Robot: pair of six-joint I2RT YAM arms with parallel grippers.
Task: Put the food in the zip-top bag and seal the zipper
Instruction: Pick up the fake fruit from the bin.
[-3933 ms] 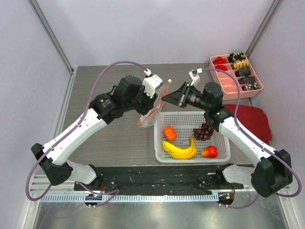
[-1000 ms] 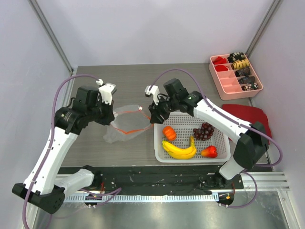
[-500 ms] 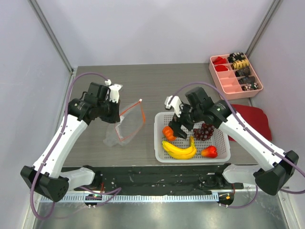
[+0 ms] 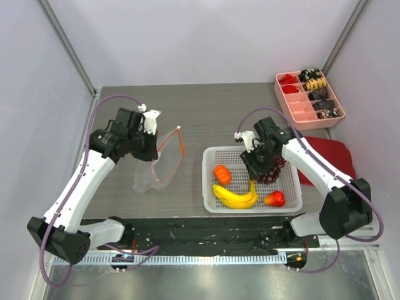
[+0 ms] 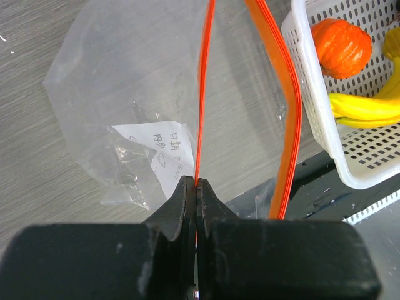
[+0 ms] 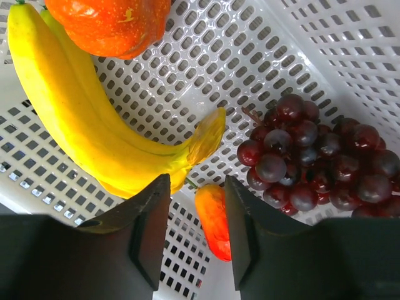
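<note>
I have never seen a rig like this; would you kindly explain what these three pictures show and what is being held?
These are two robot arms bolted at the table's near edge, each ending in a two-finger pincer. The wide picture looks down from above and behind them; the other two come from a camera on each wrist. The left pincer is shut on one side of the orange zipper of a clear bag, whose mouth gapes open. The right pincer hangs open above a white basket holding a banana, pumpkin, grapes and a red fruit. A pink divided tray and a red cloth lie at the right.
</note>
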